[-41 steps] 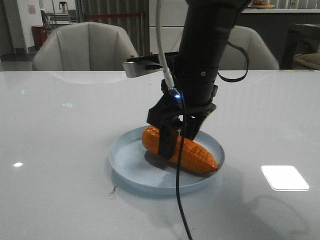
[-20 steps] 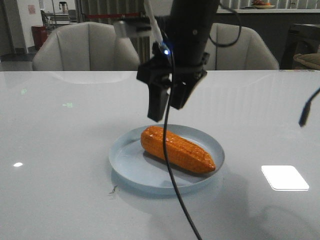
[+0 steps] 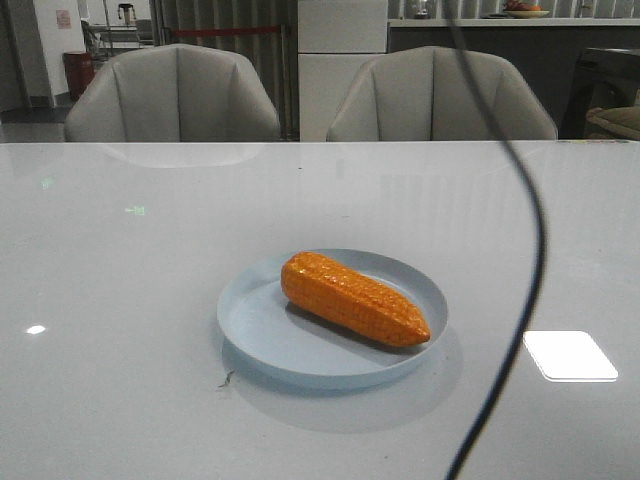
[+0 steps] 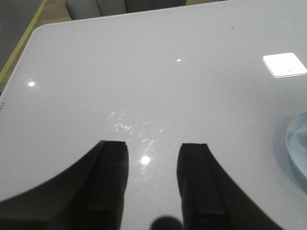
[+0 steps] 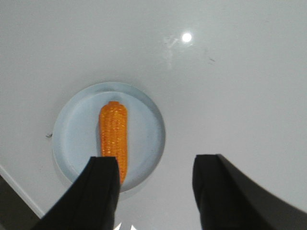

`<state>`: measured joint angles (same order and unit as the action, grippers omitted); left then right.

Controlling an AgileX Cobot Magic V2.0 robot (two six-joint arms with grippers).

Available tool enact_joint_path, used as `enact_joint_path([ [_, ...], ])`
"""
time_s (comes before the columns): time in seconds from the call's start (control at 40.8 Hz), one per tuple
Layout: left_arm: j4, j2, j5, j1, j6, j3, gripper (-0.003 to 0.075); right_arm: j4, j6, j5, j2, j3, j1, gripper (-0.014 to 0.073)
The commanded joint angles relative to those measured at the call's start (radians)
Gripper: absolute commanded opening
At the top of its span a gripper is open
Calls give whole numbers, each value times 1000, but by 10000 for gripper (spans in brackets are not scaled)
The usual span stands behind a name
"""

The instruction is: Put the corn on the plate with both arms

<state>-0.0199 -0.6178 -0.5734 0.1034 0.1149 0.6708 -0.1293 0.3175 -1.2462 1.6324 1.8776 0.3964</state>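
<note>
The orange corn (image 3: 353, 298) lies flat on the pale blue plate (image 3: 250, 322) at the table's middle. In the right wrist view the corn (image 5: 113, 136) lies across the plate (image 5: 76, 129), far below my right gripper (image 5: 156, 165), which is open and empty. My left gripper (image 4: 152, 148) is open and empty over bare table, with the plate's rim (image 4: 293, 143) at the view's edge. Neither gripper shows in the front view; only a black cable (image 3: 520, 300) hangs there.
Two grey chairs (image 3: 175, 95) stand behind the white table's far edge. A bright light patch (image 3: 568, 355) reflects on the table right of the plate. A small dark speck (image 3: 228, 379) lies by the plate's front left.
The arm that held the corn let go, rose up and left the front view. The corn stays on the plate. Only a hanging cable is left in view.
</note>
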Motion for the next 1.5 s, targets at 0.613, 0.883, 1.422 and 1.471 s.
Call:
enact_joint_path([
  [0.613,7,3,76,0,-8,28,326,100,-79,109,-697,-545,-391,444],
  [0.883,7,3,76,0,-8,28,326,116,-168,158,-931,-852,-404,444],
  [1.422,37,3,76,0,-9,28,96,116,-203,143,-1043,-934,-404,444],
  [1.471,68,3,74,0,-10,28,96,116,-203,144,-1043,-934,-404,444],
])
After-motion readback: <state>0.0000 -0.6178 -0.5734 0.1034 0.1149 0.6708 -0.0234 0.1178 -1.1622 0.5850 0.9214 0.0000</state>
